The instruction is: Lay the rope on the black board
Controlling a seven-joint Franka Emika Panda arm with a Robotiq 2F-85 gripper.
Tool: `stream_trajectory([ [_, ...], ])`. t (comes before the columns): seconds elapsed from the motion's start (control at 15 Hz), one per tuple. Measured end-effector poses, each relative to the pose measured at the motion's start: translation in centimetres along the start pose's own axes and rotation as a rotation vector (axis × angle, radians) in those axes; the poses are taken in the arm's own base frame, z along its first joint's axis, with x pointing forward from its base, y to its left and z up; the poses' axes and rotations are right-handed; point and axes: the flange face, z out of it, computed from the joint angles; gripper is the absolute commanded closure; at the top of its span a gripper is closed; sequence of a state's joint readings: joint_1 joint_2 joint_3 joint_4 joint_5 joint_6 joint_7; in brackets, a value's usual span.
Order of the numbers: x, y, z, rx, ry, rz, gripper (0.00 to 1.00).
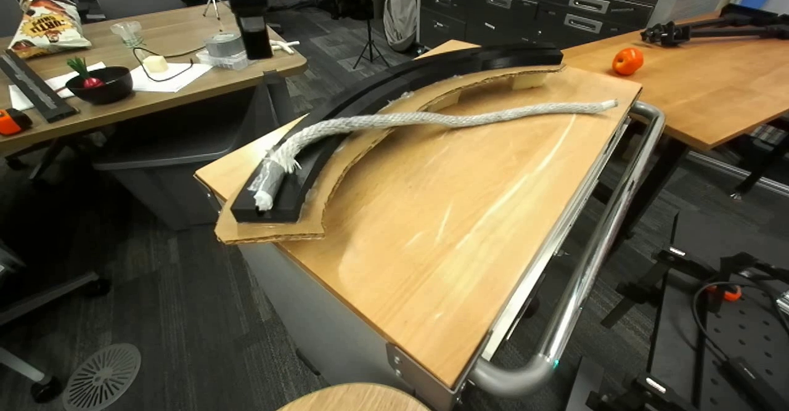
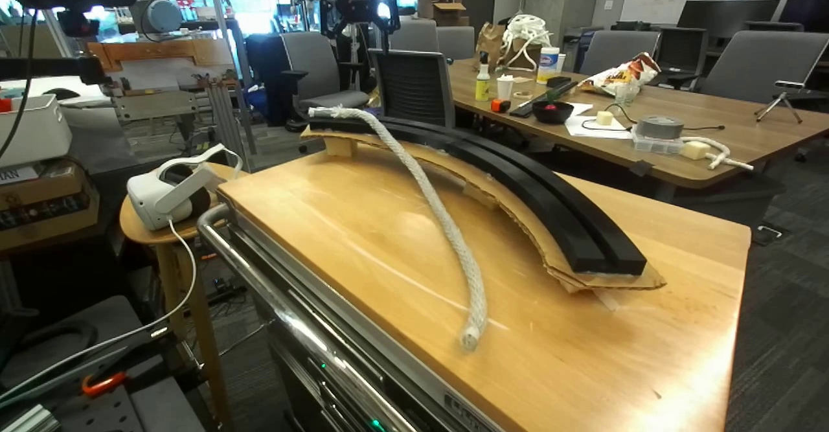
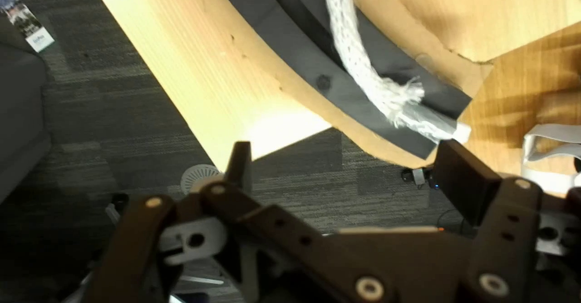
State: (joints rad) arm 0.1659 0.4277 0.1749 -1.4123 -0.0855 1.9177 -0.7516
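See the rope (image 1: pixel 425 118) with one end on the black board (image 2: pixel 524 176), its other down on the surface (image 1: pixel 431 226). Likely light, limp, not slippery: best pinched near that lower end. With fingers (image 3: pixel 467 180) apart, gripping nothing.

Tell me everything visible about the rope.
The rope is thick, pale and braided, and bends gently. One end, in clear wrapping with frayed strands beside it, lies on the black board. It then passes over the cardboard and down to the wooden tabletop, where its other end rests. Nothing grips it.
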Motion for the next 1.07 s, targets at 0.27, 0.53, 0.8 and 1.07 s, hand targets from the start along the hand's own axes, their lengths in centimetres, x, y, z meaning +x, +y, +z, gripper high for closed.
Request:
stream_trajectory([
  [0.27,-6.3,1.2,0.0,-0.006,0.024,0.111,0.00],
  [0.53,-12.6,1.1,1.7,0.010,0.074,0.081,0.00],
  [0.8,-17.2,0.6,3.8,0.031,0.089,0.040,0.00],
  [1.07,-16.1,0.3,3.9,0.032,0.092,0.029,0.00],
])
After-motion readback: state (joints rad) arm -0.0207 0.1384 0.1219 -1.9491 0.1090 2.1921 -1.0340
